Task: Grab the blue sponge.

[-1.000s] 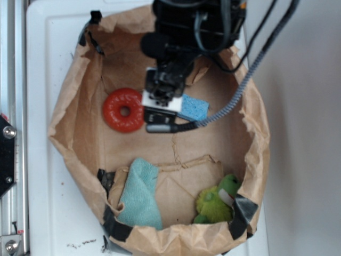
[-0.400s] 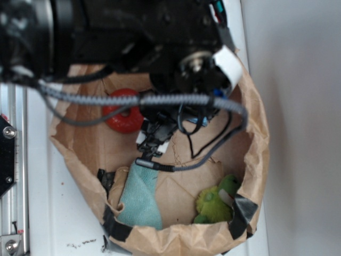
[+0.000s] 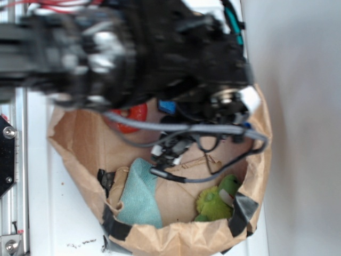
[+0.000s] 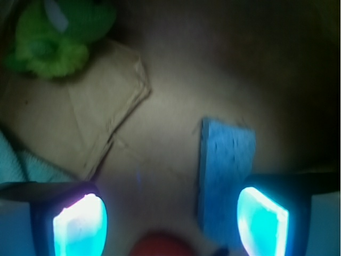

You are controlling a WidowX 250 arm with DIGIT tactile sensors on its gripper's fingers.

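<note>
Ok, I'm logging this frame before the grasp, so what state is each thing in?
pincer: open, holding nothing
blue sponge: lying flat on the bag floor, ungrasped, near one fingertip
red ring: flat on the floor, mostly hidden by the arm
teal cloth: folded, against the bag wall
green plush toy: in the corner, untouched
paper bag: open, rim rolled down

No legible text, labels, brands or numbers in either view
</note>
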